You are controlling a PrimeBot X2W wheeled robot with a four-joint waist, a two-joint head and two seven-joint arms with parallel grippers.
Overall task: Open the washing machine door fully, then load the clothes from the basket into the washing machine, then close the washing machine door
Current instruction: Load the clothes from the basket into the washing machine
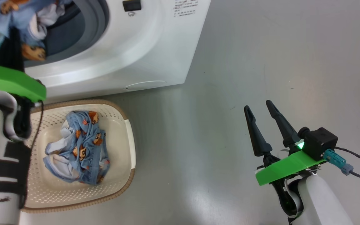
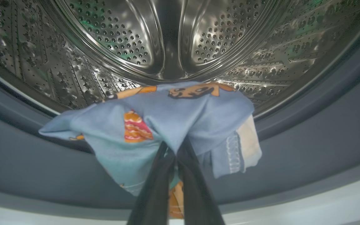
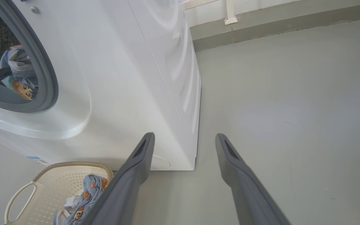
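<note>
Pinched shut, my left gripper (image 2: pixel 174 151) is holding light blue bear-print clothes (image 2: pixel 167 118) at the mouth of the big white washing machine (image 1: pixel 120 56); my right gripper (image 1: pixel 258 107) is hanging wide open and empty, to the right of it.

Place: laundry corner of a plain utility-type room; home or lab cannot be told.
Appliance: white front-loading washing machine (image 1: pixel 120 47) at 11 o'clock in the head view, with a perforated steel drum (image 2: pixel 173 31).
Laundry: cream basket (image 1: pixel 130 137) at 8 o'clock, holding bear-print clothes (image 1: pixel 80 147).
Floor: smooth grey floor (image 1: pixel 261 62), 12 to 5 o'clock.
Wall: grey skirting (image 3: pixel 277 26) at 1 o'clock in the right wrist view, white conduit (image 3: pixel 230 12) above.
</note>
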